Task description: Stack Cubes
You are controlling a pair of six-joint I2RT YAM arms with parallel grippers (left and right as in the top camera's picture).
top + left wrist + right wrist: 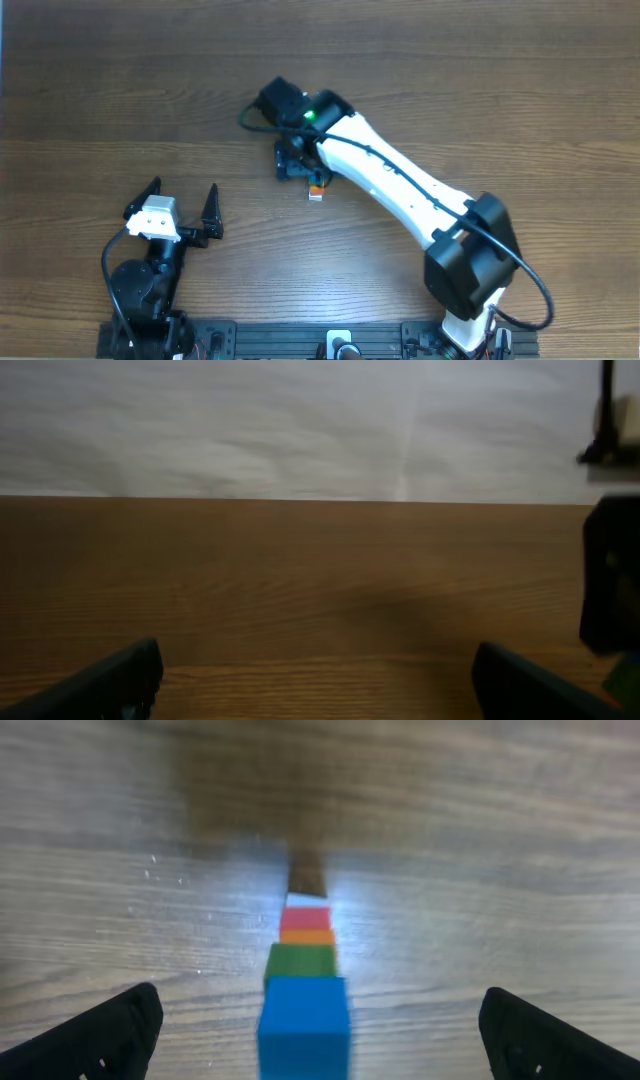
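Beneath the right gripper, at mid-table, stands the stack of cubes: blue cube on top, then green cube, orange cube and red cube, with what appears to be a white one at the base. The stack's long axis is vertical and is seen almost end-on in the wrist view. It is centred between the two fingers, which are spread wide and touch no cube. Any next move therefore probably has to run straight along that axis, since sideways travel could topple the column. The left gripper, also spread open and holding nothing, sits well apart at the near left of the table, so the right arm is much the nearer.
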